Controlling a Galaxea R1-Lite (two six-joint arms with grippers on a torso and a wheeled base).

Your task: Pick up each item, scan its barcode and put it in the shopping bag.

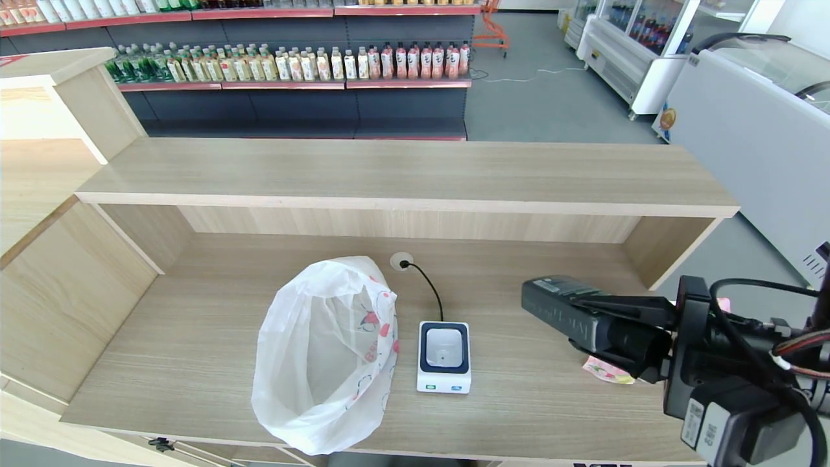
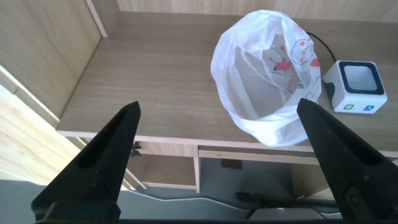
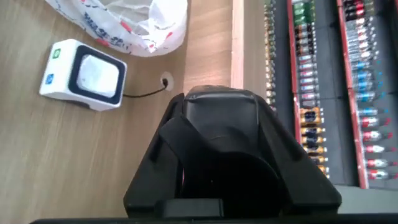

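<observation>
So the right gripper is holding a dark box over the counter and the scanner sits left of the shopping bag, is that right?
Not quite: the head view shows the scanner right of the shopping bag, not left. The right gripper does hold a dark box over the counter.
</observation>
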